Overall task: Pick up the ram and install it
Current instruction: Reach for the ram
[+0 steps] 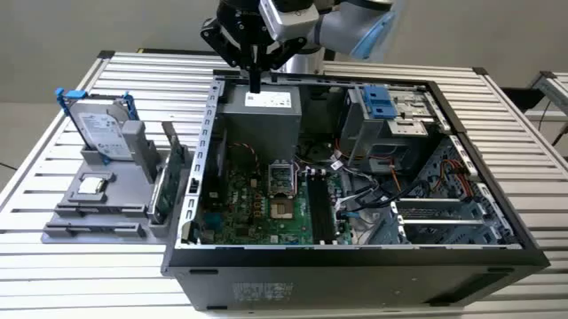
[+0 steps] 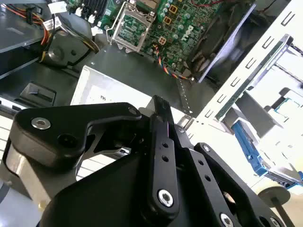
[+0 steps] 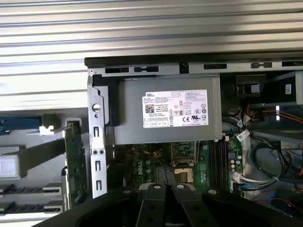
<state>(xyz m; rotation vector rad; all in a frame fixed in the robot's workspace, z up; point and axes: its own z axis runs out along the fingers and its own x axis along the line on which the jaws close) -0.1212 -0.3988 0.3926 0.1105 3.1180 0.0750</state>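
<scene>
At the exterior view's far left, hard drive (image 1: 96, 129): silver, in a blue frame, standing upright at the back of a grey holder (image 1: 124, 199).
Tabletop (image 1: 151, 76): slatted metal, carrying the holder and the case side by side.
Processor chip (image 1: 93, 187): lying flat on the holder, in front of the hard drive.
Expansion card (image 1: 175, 176): green, standing on edge along the holder's side nearest the case, just beside the case's outer wall.
Case (image 1: 355, 272): dark tower laid on its side, open upward.
Pincer (image 1: 255, 85) (image 2: 162, 106) (image 3: 169, 187): raised over the rear of the case, pointing down. In both wrist views its fingers are clenched flat against each other.
Power supply (image 1: 262, 119): grey box with a white label, directly beneath the pincer and apart from it.
Processor socket (image 1: 284, 211): on the green motherboard, in front of the power supply.
Ram (image 1: 312, 207): well apart from the pincer, it looks to be the long narrow strip on edge among the memory slots. It is just to the exterior view's right of the socket, green face toward it; how deep it sits I cannot tell.
Drive bracket (image 1: 377, 101): blue, at the case's rear, right of the power supply.
Cables (image 1: 373, 193): loose bundle right of the memory slots.
</scene>
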